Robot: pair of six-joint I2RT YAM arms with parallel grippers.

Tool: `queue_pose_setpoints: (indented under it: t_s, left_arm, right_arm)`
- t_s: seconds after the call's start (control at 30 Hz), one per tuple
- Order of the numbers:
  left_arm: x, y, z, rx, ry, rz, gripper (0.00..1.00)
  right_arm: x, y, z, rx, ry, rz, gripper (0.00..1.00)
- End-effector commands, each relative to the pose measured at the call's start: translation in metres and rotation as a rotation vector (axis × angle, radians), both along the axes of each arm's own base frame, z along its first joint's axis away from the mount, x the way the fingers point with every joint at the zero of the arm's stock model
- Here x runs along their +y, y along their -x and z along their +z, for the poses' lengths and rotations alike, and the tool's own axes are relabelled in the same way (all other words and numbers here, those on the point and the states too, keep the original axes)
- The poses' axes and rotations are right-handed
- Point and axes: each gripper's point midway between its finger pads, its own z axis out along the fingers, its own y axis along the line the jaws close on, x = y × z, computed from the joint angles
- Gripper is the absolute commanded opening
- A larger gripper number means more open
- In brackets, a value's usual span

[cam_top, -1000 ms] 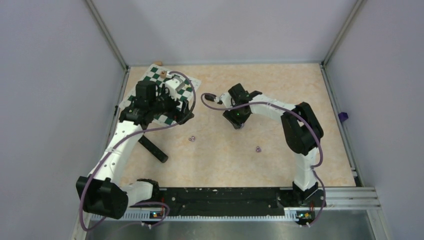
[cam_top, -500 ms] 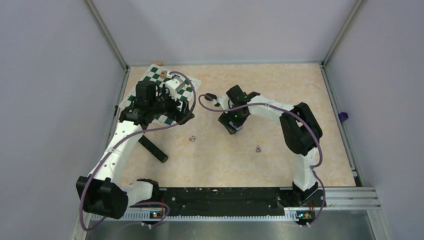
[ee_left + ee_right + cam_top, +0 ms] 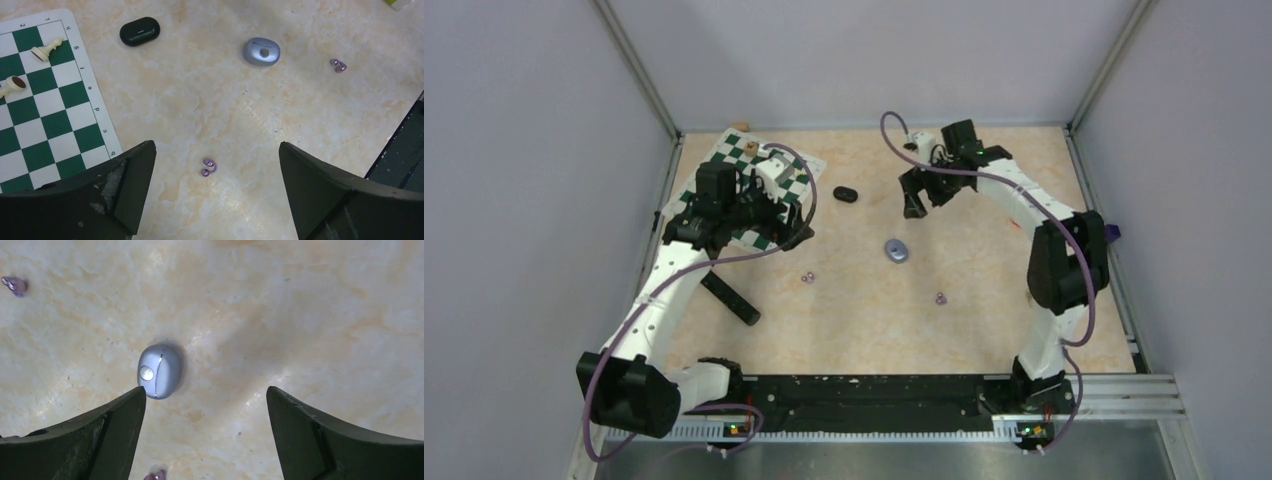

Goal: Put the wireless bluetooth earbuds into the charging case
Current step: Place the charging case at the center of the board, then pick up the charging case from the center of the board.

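Observation:
A closed grey-blue oval case (image 3: 896, 250) lies mid-table; it also shows in the left wrist view (image 3: 262, 51) and the right wrist view (image 3: 159, 371). A closed black oval case (image 3: 845, 193) lies beside the chessboard (image 3: 140, 31). One pale purple earbud (image 3: 806, 277) lies below my open, empty left gripper (image 3: 789, 230), between its fingers in the wrist view (image 3: 209, 167). The other purple earbud (image 3: 940, 297) lies to the right (image 3: 338, 65). My right gripper (image 3: 914, 203) is open and empty, raised behind the grey-blue case. The black earbuds are out of view.
A green-and-white chessboard (image 3: 724, 160) lies at the back left with pale chess pieces (image 3: 46, 49) on it. A black bar (image 3: 731, 297) lies on the table near the left arm. Walls close in the left, back and right sides.
My right gripper has lifted off the grey-blue case and swung back and to the right, uncovering both cases. The left arm has not moved.

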Motion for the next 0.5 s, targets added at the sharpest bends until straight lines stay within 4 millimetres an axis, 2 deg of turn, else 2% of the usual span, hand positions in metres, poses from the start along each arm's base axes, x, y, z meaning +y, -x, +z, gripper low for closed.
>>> queue_pose_setpoints:
  t_s: [0.0,0.07,0.13,0.2,0.27,0.37,0.47]
  left_arm:
    - [-0.005,-0.005,0.007,-0.025,0.033,-0.020,0.99]
    - [-0.005,-0.005,0.007,-0.023,0.031,-0.019,0.99]
    - [-0.005,-0.005,0.007,-0.027,0.029,-0.017,0.99]
    - [-0.004,-0.004,0.007,-0.030,0.029,-0.017,0.99]
    - [-0.005,-0.004,0.008,-0.033,0.031,-0.019,0.99]
    - [-0.004,-0.004,0.008,-0.034,0.030,-0.017,0.99]
    - [-0.006,-0.003,0.010,-0.033,0.037,-0.022,0.99]
  right_arm:
    - [-0.008,-0.028,0.104,-0.178,-0.308,-0.044,0.98]
    - [-0.021,-0.038,0.119,-0.225,-0.419,-0.107,0.99]
    - [-0.025,-0.037,0.116,-0.215,-0.487,-0.160,0.99]
    - [-0.036,-0.046,0.114,-0.245,-0.463,-0.258,0.99]
    - [-0.049,-0.050,0.125,-0.293,-0.419,-0.320,0.99]
    - [-0.062,-0.043,0.150,-0.397,-0.393,-0.350,0.99]
    - [-0.076,-0.037,0.149,-0.477,-0.377,-0.412,0.99]
